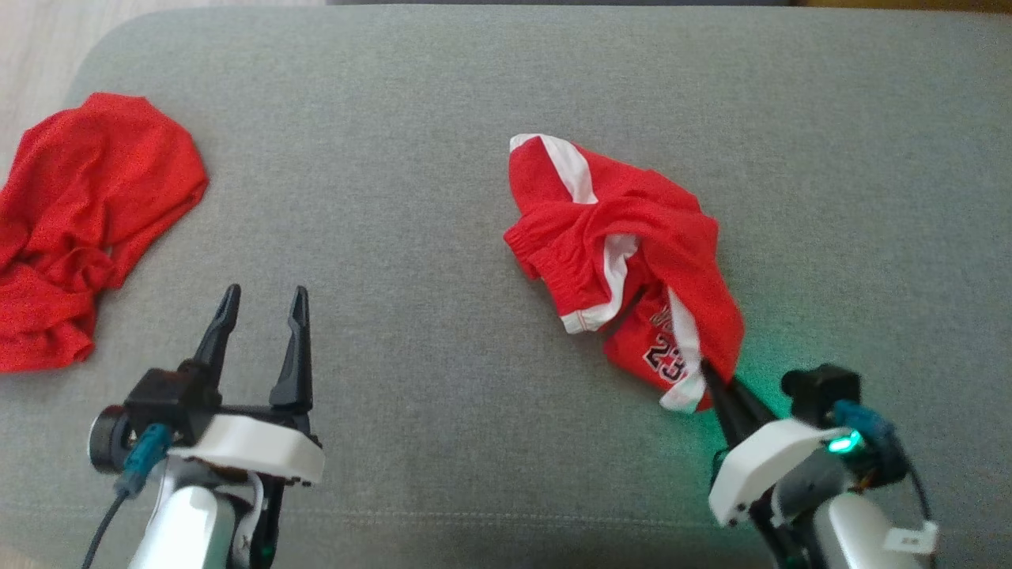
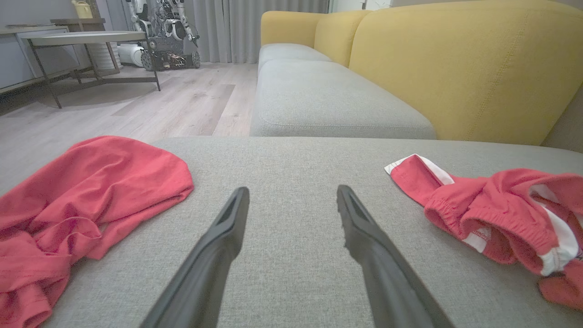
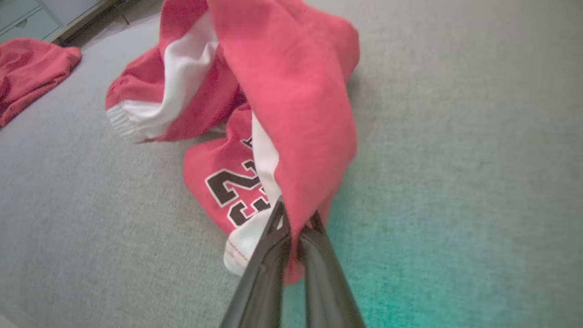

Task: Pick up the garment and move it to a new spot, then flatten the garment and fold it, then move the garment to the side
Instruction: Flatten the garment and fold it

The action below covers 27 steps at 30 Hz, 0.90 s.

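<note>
The red shorts point(image 1: 632, 237) with white stripes and a number lie bunched up on the grey sofa cushion point(image 1: 411, 118), right of the middle. The right tool point(image 1: 714, 378) is pinched tight on their near edge. The left tool point(image 1: 265, 304) is wide open over the cushion, near another red cloth point(image 1: 87, 213).

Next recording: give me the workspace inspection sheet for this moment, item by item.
Surface: grey fabric cushion, with a seam along its near edge.
Job's things: red shorts with white trim and a number print, crumpled, right of centre.
Clutter: plain red garment bunched at the cushion's left edge.
Grippers: left gripper open, over the cushion; right gripper shut on the shorts' near edge.
Cables: dark cable at the left wrist; second cable at the right wrist.
Surroundings: yellow sofa, wooden floor, table, another robot beyond.
</note>
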{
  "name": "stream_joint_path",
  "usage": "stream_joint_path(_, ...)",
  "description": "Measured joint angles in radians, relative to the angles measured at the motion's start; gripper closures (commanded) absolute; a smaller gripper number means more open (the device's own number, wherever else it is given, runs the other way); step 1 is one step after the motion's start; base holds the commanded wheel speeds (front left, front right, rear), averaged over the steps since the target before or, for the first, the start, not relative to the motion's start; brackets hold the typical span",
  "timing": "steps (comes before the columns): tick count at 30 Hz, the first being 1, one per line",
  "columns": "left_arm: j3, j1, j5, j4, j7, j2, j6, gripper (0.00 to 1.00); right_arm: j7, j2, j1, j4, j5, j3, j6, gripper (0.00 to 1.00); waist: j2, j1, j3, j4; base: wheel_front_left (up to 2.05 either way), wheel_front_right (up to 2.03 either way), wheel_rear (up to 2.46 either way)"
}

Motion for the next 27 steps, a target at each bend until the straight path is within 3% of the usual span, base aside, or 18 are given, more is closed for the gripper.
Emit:
stream_joint_path(6,0.019,-0.014,-0.004,0.0,-0.007,-0.001,0.001,0.0,0.035,0.0,0.001,-0.139,-0.034,-0.08,0.0,1.0,0.0,0.0,0.015,-0.02,0.0,0.0,0.0)
stream_joint_path(13,0.021,-0.037,-0.004,-0.003,-0.008,-0.002,0.002,0.0,0.081,-0.001,-0.013,-0.219,-0.054,-0.161,0.0,1.0,0.0,0.0,0.042,-0.03,0.0,0.0,0.0)
stream_joint_path(18,0.018,-0.07,-0.004,-0.006,-0.009,-0.009,-0.005,0.0,0.105,-0.034,-0.121,-0.191,-0.052,-0.211,0.0,1.0,0.0,0.0,0.08,-0.023,0.0,0.0,0.0)
stream_joint_path(23,0.014,-0.118,-0.003,-0.008,-0.009,-0.015,-0.023,0.0,0.121,-0.086,-0.283,-0.065,-0.036,-0.24,0.0,0.95,0.0,0.0002,0.147,-0.003,0.0,0.0,0.0)
stream_joint_path(25,0.013,-0.135,0.001,-0.009,-0.009,-0.019,-0.031,0.0,0.121,-0.096,-0.322,-0.015,-0.036,-0.24,0.0,0.77,0.0,0.0003,0.167,0.004,0.0,0.0,0.0)
stream_joint_path(26,0.013,-0.141,0.003,-0.009,-0.009,-0.021,-0.031,0.0,0.12,-0.1,-0.338,0.01,-0.036,-0.239,0.0,0.57,0.0,0.0003,0.176,0.007,0.0,0.0,0.0)
stream_joint_path(27,0.013,-0.146,0.003,-0.009,-0.009,-0.024,-0.032,0.0,0.118,-0.104,-0.351,0.032,-0.036,-0.24,0.0,0.0,0.0,0.0003,0.183,0.01,0.0,0.0,0.0)
